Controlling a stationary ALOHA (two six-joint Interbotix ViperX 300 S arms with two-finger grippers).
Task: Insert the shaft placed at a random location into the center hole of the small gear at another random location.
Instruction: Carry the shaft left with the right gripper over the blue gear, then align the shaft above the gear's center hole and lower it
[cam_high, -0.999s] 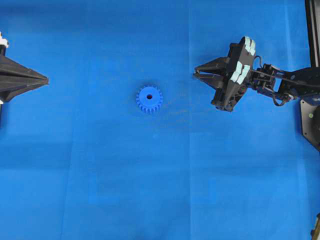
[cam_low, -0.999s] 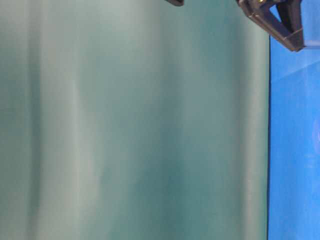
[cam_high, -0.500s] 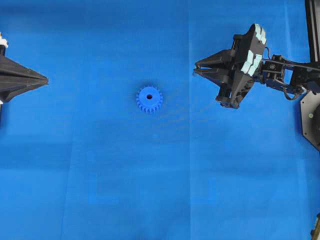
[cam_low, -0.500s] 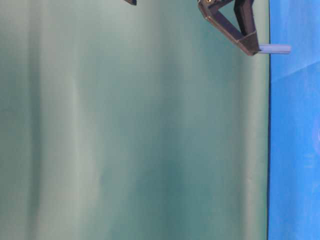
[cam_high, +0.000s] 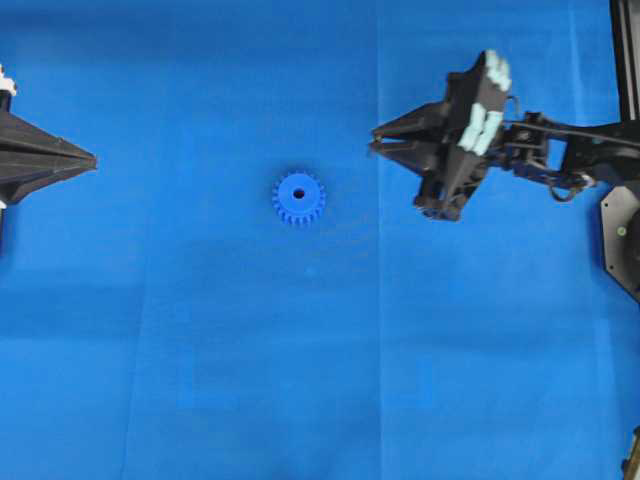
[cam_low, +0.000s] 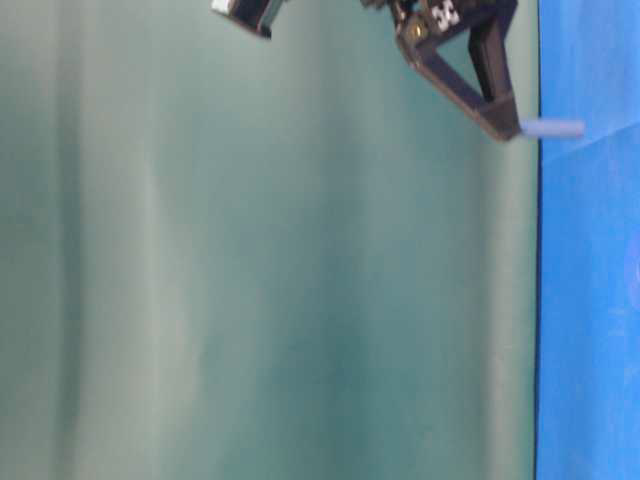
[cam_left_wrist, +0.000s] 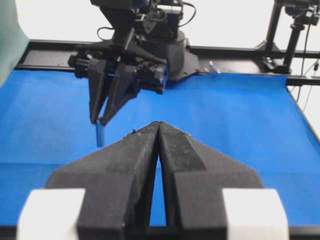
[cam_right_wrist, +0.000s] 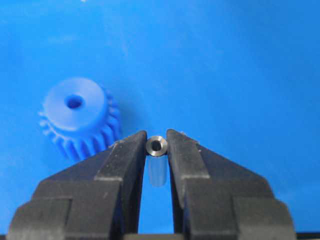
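Right pincer (cam_right_wrist: 157, 146) clamped on shaft (cam_right_wrist: 156, 146), pin upright between tips, clear of blue tabletop (cam_right_wrist: 240, 65). Small gear (cam_right_wrist: 80, 120) just beyond and left of tips, flat on cloth, center hole (cam_right_wrist: 74, 102) facing up, unfilled. Left pincer (cam_left_wrist: 159, 131) pressed closed, holding nothing, well apart at far edge.

My work surface is a table covered by a blue cloth (cam_high: 200, 380), flat with faint fold creases running across it. Only one thing lies directly on the cloth: the small gear (cam_high: 298, 199), bright blue, sitting flat near the middle with hub up and the center hole (cam_high: 298, 192) facing upward, dark and round. A black frame rail (cam_left_wrist: 240, 51) borders the cloth's far edge in my left wrist view.
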